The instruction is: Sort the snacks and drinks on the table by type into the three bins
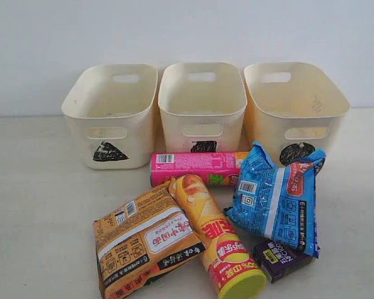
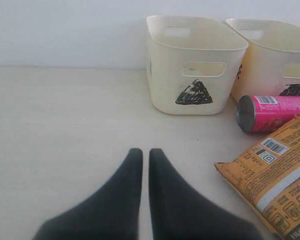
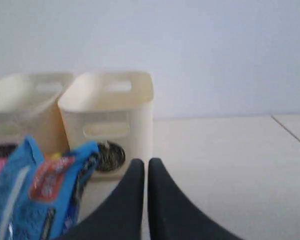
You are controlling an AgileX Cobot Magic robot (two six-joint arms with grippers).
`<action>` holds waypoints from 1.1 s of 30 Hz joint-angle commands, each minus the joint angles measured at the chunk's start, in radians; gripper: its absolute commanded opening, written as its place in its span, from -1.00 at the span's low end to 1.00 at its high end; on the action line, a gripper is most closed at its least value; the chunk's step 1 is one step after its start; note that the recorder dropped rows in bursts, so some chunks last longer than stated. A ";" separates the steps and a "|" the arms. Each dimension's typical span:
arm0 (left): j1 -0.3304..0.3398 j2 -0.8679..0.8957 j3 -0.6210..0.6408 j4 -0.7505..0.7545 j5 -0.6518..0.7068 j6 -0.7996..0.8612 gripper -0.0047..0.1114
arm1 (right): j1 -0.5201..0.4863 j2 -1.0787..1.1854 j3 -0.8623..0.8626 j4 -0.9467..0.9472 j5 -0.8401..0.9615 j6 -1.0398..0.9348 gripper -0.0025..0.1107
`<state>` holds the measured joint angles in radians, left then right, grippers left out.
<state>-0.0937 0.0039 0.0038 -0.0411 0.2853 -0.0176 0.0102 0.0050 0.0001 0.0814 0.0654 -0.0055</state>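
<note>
Three cream bins stand in a row at the back of the table point(image 1: 37, 205): triangle bin point(image 1: 112, 115), square bin point(image 1: 202, 106), circle bin point(image 1: 294, 106). In front lie a pink chip tube point(image 1: 196, 168), a yellow chip tube point(image 1: 212, 233) with a lime-green lid, an orange-brown packet point(image 1: 143, 246), a blue packet point(image 1: 275, 196) and a dark purple box point(image 1: 280, 260). Neither gripper shows in the exterior view. My left gripper point(image 2: 145, 152) is shut and empty above bare table, short of the triangle bin point(image 2: 192, 65). My right gripper point(image 3: 145, 162) is shut and empty near the circle bin point(image 3: 110, 115) and blue packet point(image 3: 35, 200).
A pale wall rises behind the bins. Bare table stretches left of the orange-brown packet point(image 2: 275, 175) and right of the circle bin. The pink chip tube point(image 2: 272, 112) lies on its side with its metal end facing the left wrist camera.
</note>
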 commanded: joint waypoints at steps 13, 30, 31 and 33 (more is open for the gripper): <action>0.002 -0.004 -0.004 0.003 -0.009 -0.008 -0.85 | 0.000 0.204 -0.223 0.080 -0.265 0.152 -0.96; 0.002 -0.004 -0.004 0.003 -0.009 -0.008 -0.85 | 0.000 0.936 -0.672 0.177 0.270 -0.154 -0.96; 0.002 -0.004 -0.004 0.003 -0.009 -0.008 -0.85 | 0.000 0.960 -0.678 0.229 0.279 -0.211 -0.96; 0.002 -0.004 -0.004 0.003 -0.009 -0.008 -0.85 | 0.000 1.019 -0.698 0.384 0.314 -0.390 -0.96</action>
<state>-0.0937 0.0039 0.0038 -0.0411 0.2853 -0.0176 0.0102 0.9560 -0.6706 0.3080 0.3350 -0.1923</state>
